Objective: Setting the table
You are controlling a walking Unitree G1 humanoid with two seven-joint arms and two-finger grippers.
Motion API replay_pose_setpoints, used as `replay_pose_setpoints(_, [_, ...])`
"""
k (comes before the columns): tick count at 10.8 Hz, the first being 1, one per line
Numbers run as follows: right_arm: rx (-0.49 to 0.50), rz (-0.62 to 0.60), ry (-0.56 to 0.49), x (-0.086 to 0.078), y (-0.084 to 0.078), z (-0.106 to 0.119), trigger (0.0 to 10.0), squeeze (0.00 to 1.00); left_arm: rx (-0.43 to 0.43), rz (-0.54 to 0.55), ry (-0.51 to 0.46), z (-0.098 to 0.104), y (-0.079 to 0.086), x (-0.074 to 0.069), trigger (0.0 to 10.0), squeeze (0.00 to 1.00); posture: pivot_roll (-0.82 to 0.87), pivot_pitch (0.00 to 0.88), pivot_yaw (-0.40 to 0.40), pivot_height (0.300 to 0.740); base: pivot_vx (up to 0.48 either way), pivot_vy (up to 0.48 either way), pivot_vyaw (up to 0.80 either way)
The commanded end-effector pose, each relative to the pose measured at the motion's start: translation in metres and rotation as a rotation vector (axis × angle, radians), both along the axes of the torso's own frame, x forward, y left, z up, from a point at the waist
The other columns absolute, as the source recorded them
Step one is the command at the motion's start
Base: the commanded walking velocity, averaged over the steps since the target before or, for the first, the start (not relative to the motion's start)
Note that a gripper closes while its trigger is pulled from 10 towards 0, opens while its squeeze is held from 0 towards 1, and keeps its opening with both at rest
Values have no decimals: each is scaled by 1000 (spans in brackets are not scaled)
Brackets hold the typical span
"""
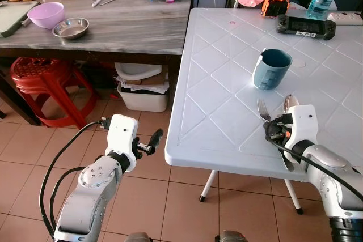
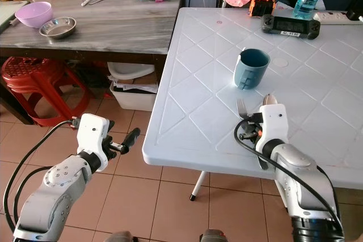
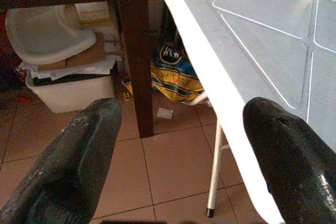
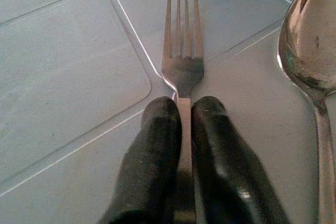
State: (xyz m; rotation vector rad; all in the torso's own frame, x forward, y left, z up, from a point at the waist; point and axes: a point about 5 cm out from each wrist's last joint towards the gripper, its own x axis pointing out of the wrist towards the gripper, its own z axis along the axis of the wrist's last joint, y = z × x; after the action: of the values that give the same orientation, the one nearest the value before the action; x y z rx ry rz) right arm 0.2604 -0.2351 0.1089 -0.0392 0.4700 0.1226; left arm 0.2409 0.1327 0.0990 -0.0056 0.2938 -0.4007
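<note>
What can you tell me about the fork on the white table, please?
The fork is shiny silver metal with four straight tines and a flat, narrow handle. It lies flat on the white table, tines pointing toward the blue mug, with a spoon alongside it, apart from it. The right gripper is shut on its handle just behind the neck, so most of the handle is hidden.

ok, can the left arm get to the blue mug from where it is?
Probably not: the left gripper hangs open off the white table's left edge, and the blue mug stands well across the top, nearer the right gripper.
</note>
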Motion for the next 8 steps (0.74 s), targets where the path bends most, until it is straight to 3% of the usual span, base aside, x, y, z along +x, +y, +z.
replay_pose_setpoints(1, [-11,-21,134,-11,-3,-27,10000,1000,7,-7,21,-3,1,0,10000,0,-30,49,62,740,0,0,0])
replay_pose_setpoints(2, [-7,-16,134,-10,-3,-27,10000,1000,9,-9,20,-3,0,0,10000,0,-30,47,62,740,0,0,0])
replay_pose_setpoints(3, [11,-7,139,-8,-3,-30,3098,0,13,-12,19,-3,0,1,10000,0,-30,45,63,740,0,0,0])
replay_pose_setpoints(4, [23,-5,146,-8,-4,-32,0,0,14,-13,19,-3,0,1,10000,0,-29,44,63,740,0,0,0])
replay_pose_setpoints(8, [15,7,170,-8,-7,-37,0,0,15,-12,21,-4,-1,1,10000,0,-32,42,58,740,0,0,0])
